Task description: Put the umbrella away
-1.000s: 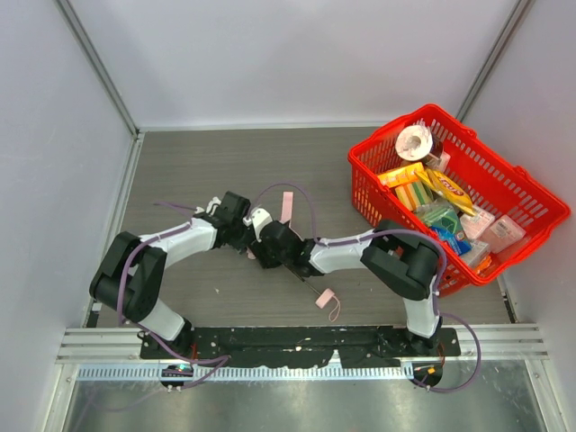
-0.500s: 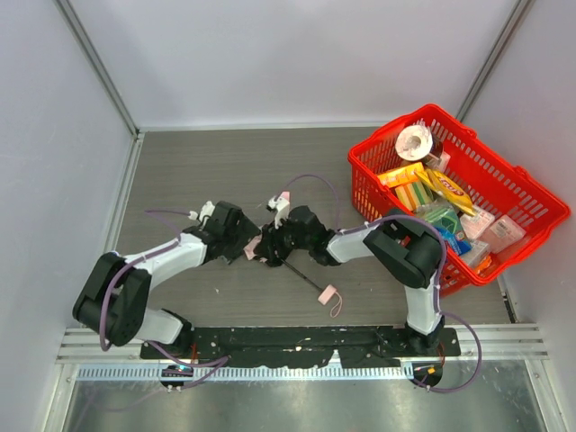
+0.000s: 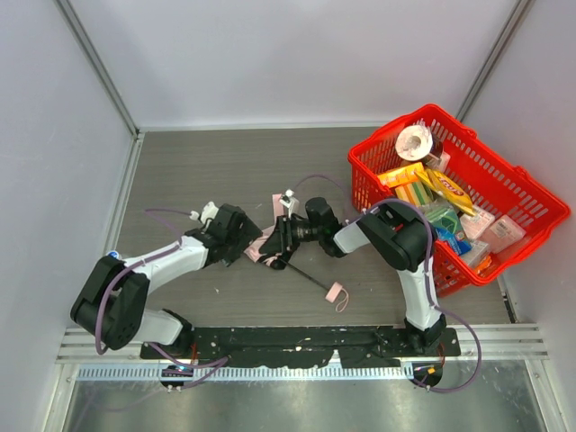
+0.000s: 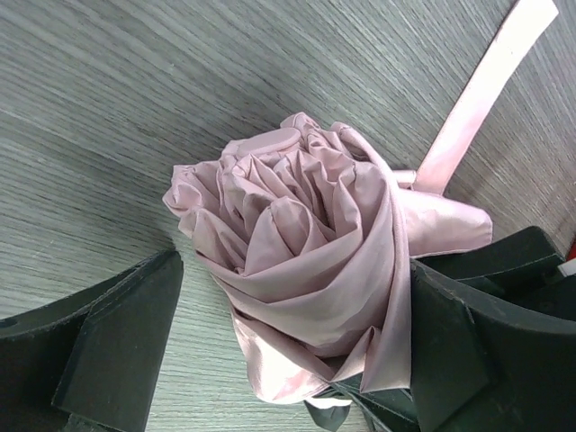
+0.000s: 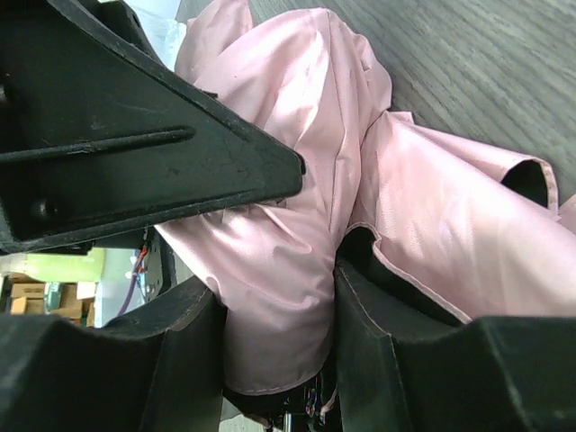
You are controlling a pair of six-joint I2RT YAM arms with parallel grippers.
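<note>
The umbrella [image 3: 261, 248] lies on the bench [image 3: 225, 171], about the middle of it and well left of the red basket [image 3: 391, 132]. Its pink fabric is bunched into a loose swirl between my two arms. The black shaft [image 3: 306, 277] runs out of it toward the near edge and ends at the small pink handle [image 3: 334, 292]. The left jaws are spread wide, one on each side of the bundle: the right one is against the fabric, the left one stands clear with bare bench showing between. A flat pink strap [image 4: 486, 90] trails off the bundle across the wood. The right jaws are pinching a fold of the fabric, which fills the gap between them in the wrist view.
</note>
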